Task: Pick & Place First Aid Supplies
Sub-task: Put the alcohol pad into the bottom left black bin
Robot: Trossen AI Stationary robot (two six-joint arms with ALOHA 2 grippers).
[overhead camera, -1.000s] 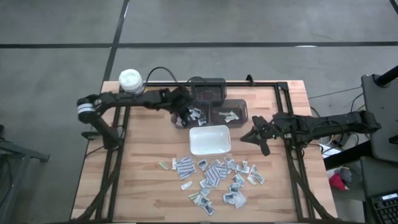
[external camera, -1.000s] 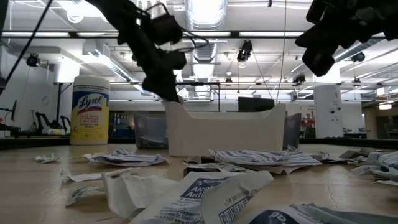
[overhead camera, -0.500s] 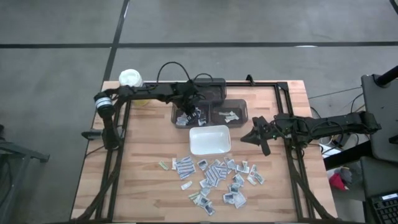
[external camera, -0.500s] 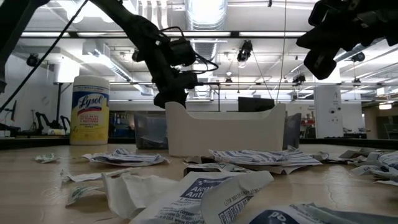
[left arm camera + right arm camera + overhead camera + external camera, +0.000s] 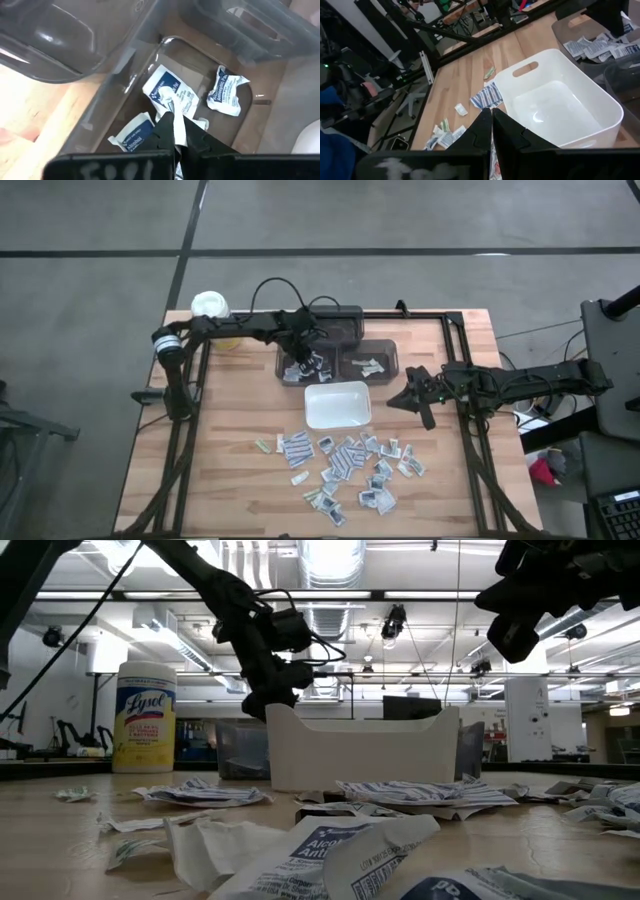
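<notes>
First aid supplies [image 5: 345,463] scattered over bench [image 5: 230,470], on near side of white tray [image 5: 337,404]; a few more in grey bins [image 5: 300,362] just behind tray. Left gripper [image 5: 173,131] over left bin, pinching one white packet [image 5: 175,121]. Right gripper [image 5: 398,399] pressed together, empty, just right of tray.

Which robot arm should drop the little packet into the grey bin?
The left one. The left gripper hangs right over the grey bin, shut on a white packet. The right gripper is shut and empty, off beside the white tray.
</notes>
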